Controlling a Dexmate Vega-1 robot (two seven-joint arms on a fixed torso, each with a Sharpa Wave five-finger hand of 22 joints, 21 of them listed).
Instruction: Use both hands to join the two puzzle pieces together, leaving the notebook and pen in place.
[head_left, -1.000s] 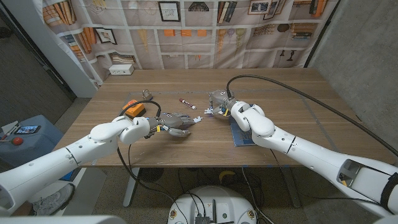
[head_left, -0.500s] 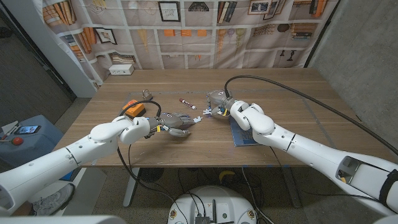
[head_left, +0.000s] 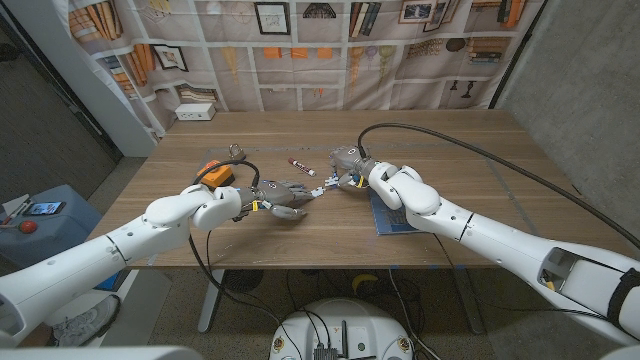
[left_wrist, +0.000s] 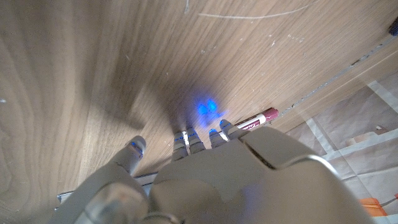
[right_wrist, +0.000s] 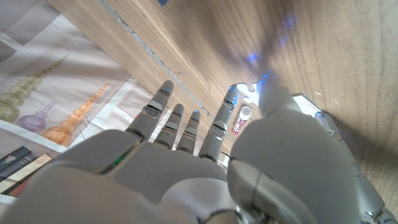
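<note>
Fingertips of left hand (head_left: 285, 197) and right hand (head_left: 348, 166) nearly meet around pale puzzle pieces (head_left: 321, 186); grip unclear.

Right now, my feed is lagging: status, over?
Left hand and right hand close together mid-table, grips unclear. Pieces too small to tell. Pen just beyond them, notebook under right arm.

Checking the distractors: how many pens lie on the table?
1: the pen lies mid-table, just beyond the left hand and the right hand. Others may be hidden beneath the arms.
</note>
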